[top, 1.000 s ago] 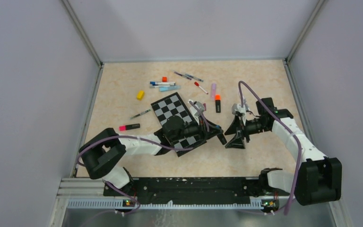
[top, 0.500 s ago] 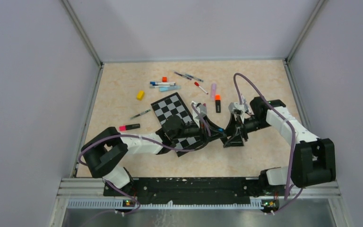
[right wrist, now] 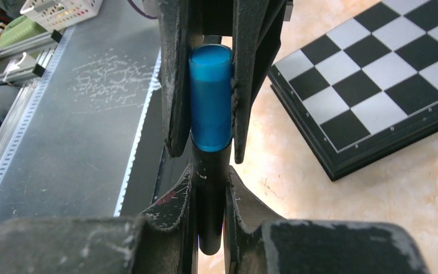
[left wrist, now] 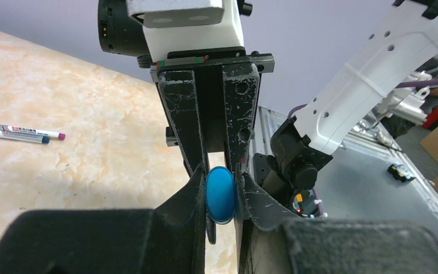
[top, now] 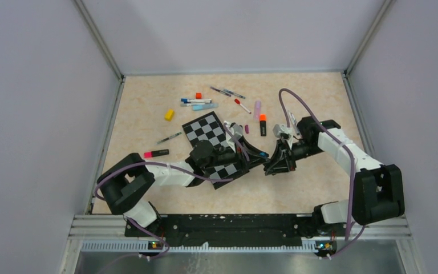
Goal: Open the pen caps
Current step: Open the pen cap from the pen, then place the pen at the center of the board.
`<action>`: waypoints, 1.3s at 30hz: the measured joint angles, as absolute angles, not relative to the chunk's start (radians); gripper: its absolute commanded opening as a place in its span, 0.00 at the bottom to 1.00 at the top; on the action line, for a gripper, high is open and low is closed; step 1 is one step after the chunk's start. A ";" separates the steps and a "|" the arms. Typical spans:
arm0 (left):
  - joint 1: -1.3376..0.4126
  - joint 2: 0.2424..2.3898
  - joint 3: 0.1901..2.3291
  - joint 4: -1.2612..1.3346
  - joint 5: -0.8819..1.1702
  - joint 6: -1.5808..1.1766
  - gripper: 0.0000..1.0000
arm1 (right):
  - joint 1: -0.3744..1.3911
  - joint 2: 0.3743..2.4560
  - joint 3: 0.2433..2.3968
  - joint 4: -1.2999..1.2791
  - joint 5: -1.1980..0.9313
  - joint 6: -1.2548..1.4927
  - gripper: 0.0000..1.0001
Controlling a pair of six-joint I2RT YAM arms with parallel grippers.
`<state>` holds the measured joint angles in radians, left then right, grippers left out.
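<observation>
**Left wrist view.** You saw the blue cap (left wrist: 220, 195) end-on, a smooth, glossy, bright-blue oval low in the frame, at about 6 o'clock from its centre. Its long axis ran straight toward the lens, so its length did not show. Your left gripper (left wrist: 220, 174) pinched it, with one scuffed dark finger at the cap's 9 o'clock and one at its 3 o'clock. Your right gripper (left wrist: 218, 151) reached in from 12 o'clock, its two fingers lined up just beyond the cap. Two thin pens (left wrist: 17, 132) lay side by side on the marbled table (left wrist: 102, 137) at 9 o'clock.

**Right wrist view.** Here the cap showed its side. It was a stubby cylinder of translucent blue plastic with a flat end. Its long axis ran from 12 to 6 o'clock, with the closed end at 12 and the mouth at 6, where it sat on the black barrel (right wrist: 210, 217). The left gripper's fingers squeezed the cap from both sides. The right gripper's own fingers, at 6 o'clock, were pressed together on the barrel just below the cap. A checkerboard (right wrist: 388, 74) lay flat at 2 o'clock.

**Top view.** The two claws met tip to tip at about 4 o'clock from the checkerboard. The left arm came in from 9 o'clock and the right from 3. The cap showed as a small blue patch between them. Loose markers (top: 222, 100) lay scattered at the board's 12 o'clock.
</observation>
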<state>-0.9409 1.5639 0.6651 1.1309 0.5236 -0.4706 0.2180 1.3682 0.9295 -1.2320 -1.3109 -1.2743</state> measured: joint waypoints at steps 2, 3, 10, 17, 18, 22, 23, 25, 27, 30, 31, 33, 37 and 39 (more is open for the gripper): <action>-0.920 1.559 0.636 1.183 0.537 -0.503 0.00 | 0.223 1.368 0.921 -1.201 -1.331 -1.261 0.00; -0.910 1.555 0.624 1.201 0.547 -0.522 0.00 | 0.231 1.369 0.914 -1.177 -1.346 -1.251 0.00; -0.857 1.503 0.611 1.182 0.609 -0.559 0.00 | 0.262 1.369 0.897 -1.055 -1.419 -1.168 0.00; -0.848 1.412 0.601 1.071 0.581 -0.522 0.00 | 0.275 1.369 0.899 -0.995 -1.428 -1.119 0.00; -0.821 1.372 0.586 1.085 0.539 -0.513 0.00 | 0.269 1.368 0.888 -1.011 -1.391 -1.118 0.00; -0.701 1.196 0.572 1.194 0.381 -0.484 0.00 | 0.252 1.389 0.831 -1.054 -1.291 -1.113 0.00; -0.699 1.165 0.572 1.222 0.359 -0.477 0.00 | 0.253 1.391 0.829 -1.060 -1.272 -1.110 0.00; -0.703 1.124 0.572 1.266 0.336 -0.466 0.00 | 0.253 1.391 0.827 -1.059 -1.249 -1.099 0.00; -0.706 1.109 0.572 1.278 0.323 -0.459 0.00 | 0.253 1.391 0.826 -1.046 -1.223 -1.068 0.00; -0.706 1.108 0.562 1.240 0.315 -0.464 0.00 | 0.253 1.390 0.826 -0.980 -1.152 -0.972 0.00; -0.706 1.107 0.556 1.220 0.312 -0.471 0.00 | 0.249 1.389 0.826 -0.957 -1.127 -0.941 0.00; -0.706 1.093 0.535 1.156 0.300 -0.493 0.00 | 0.227 1.382 0.826 -0.908 -1.079 -0.875 0.00; -0.705 1.035 0.489 0.993 0.274 -0.543 0.00 | 0.120 1.346 0.825 -0.806 -1.000 -0.748 0.00; -0.704 1.006 0.477 0.917 0.266 -0.560 0.00 | 0.049 1.318 0.823 -0.737 -0.952 -0.673 0.00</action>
